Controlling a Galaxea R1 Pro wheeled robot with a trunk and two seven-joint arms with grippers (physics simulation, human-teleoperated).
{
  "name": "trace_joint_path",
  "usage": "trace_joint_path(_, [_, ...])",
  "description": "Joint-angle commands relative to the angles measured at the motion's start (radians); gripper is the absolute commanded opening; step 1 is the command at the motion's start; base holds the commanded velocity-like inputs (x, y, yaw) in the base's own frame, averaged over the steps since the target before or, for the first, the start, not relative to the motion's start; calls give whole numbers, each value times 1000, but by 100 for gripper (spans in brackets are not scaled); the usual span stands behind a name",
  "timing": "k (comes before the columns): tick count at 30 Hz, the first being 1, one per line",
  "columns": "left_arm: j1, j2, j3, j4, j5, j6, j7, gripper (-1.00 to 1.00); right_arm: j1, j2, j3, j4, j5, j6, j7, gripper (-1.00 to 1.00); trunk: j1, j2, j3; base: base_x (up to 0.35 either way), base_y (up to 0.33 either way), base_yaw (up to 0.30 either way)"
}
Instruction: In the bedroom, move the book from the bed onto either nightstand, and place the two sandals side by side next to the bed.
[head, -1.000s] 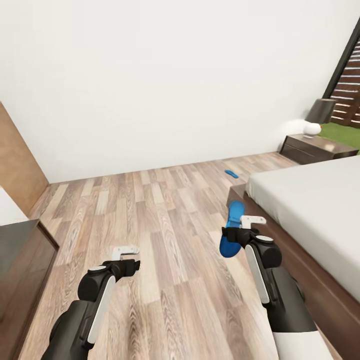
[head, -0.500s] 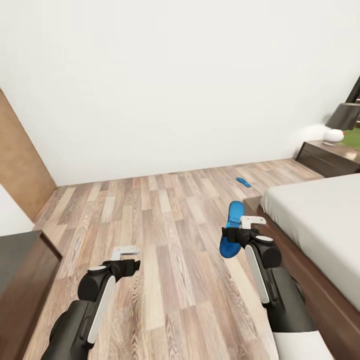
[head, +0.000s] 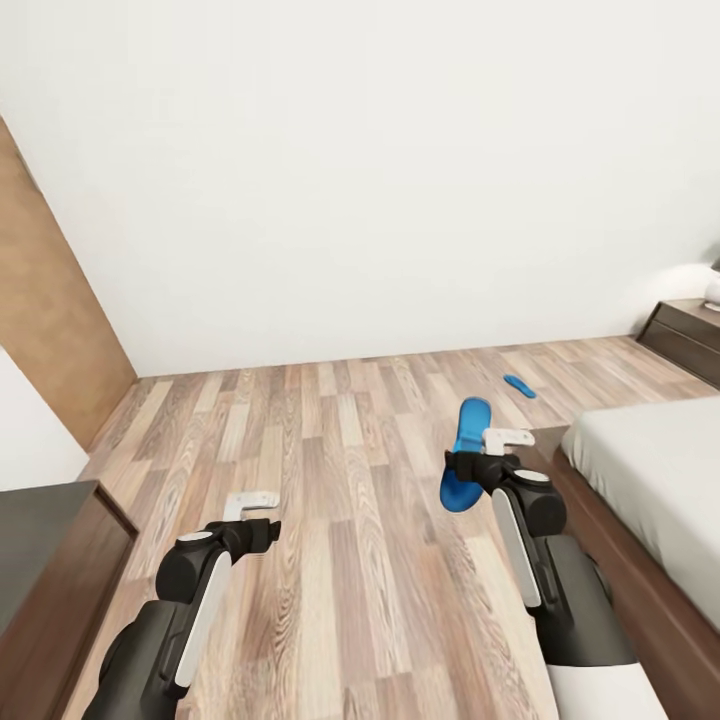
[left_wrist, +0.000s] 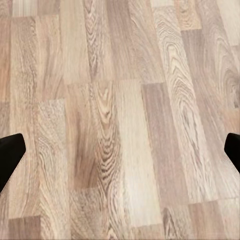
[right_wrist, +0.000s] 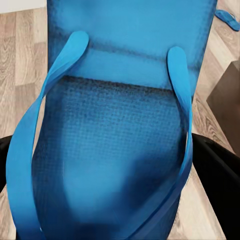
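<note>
My right gripper (head: 492, 446) is shut on one blue sandal (head: 466, 452), holding it off the wood floor by the bed's foot corner. Up close in the right wrist view, that sandal (right_wrist: 120, 150) shows its straps between the black fingers (right_wrist: 220, 175). The other sandal (head: 519, 386) lies flat on the floor farther on, near the bed (head: 650, 470); it is also in the right wrist view (right_wrist: 228, 18). A dark nightstand (head: 690, 335) stands at the far right by the wall. My left gripper (head: 251, 500) hangs open over bare floor, its fingers (left_wrist: 10, 160) wide apart. The book is out of view.
A brown door (head: 50, 320) is on the left wall. A long dark sideboard (head: 45, 560) sits at the lower left, close to my left arm. The dark bed frame (head: 620, 560) runs along my right arm. Open plank floor (head: 340, 440) stretches ahead to the white wall.
The whole view has swung left, so the bed, nightstand and lamp slid toward the right edge. Both arms keep their pose and the sandal stays in the right gripper.
</note>
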Motion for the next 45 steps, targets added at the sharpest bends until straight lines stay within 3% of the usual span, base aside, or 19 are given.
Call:
trace_joint_path(1, [-1, 0, -1, -1, 7, 4, 8, 100, -1, 0, 0, -2, -9, 1, -9, -100, -3, 7, 2, 335, 0, 7])
trace_joint_path(15, [-1, 1, 0, -1, 7, 3, 8, 100, 57, -2, -5, -8, -10, -192, -7, -100, -57, 105, 46, 335, 0, 1])
trace_joint_path(21, [-1, 1, 1, -1, 7, 3, 8, 100, 82, -25, -6, -8, -10, -283, -7, -100, -80, 147, 65, 335, 0, 0])
trace_joint_path(23, [-1, 1, 1, -1, 7, 3, 8, 100, 85, -31, -8, -8, -10, -257, -6, -100, -88, 161, 71, 335, 0, 0])
trace_joint_path(24, [-1, 1, 1, -1, 7, 3, 8, 100, 86, -32, -25, -8, -10, -182, -6, -100, -92, 168, 74, 335, 0, 0])
trace_joint_path(27, [-1, 1, 1, -1, 6, 4, 8, 100, 87, -33, -114, -8, -10, -28, 3, -100, -103, 189, 84, 335, 0, 0])
trace_joint_path(30, [-1, 1, 1, -1, 8, 4, 7, 100, 85, -46, -136, -8, -10, -1, 6, -100, -115, 210, 93, 335, 0, 0])
trace_joint_path(33, [-1, 2, 1, -1, 8, 4, 6, 100, 81, -86, -147, -8, -10, 18, 8, -100, -126, 231, 103, 335, 0, 0])
trace_joint_path(35, [-1, 2, 1, -1, 8, 4, 6, 100, 73, -125, -161, -8, -11, 82, 9, -100, -134, 245, 109, 335, 0, 0])
trace_joint_path(37, [-1, 2, 1, -1, 9, 4, 6, 100, 47, -170, -182, -8, -13, 141, 9, -100, -141, 259, 115, 335, 0, 0])
trace_joint_path(39, [-1, 1, 2, -1, 9, 4, 6, 100, 19, -196, -192, -6, -11, 170, 8, -100, -149, 273, 121, 335, 0, 0])
trace_joint_path(42, [-1, 1, 2, -1, 7, 4, 6, 100, -41, -203, -195, 26, -8, 177, 4, -100, -161, 294, 131, 335, 0, 0])
trace_joint_path(44, [-1, 1, 2, -1, 8, 4, 6, 100, -132, -207, -194, 162, -6, 175, 1, -100, -168, 308, 137, 335, 0, 0])
trace_joint_path(45, [-1, 1, 2, -1, 8, 4, 6, 100, -146, -207, -193, 185, -5, 174, 2, -100, -172, 315, 140, 335, 0, 0])
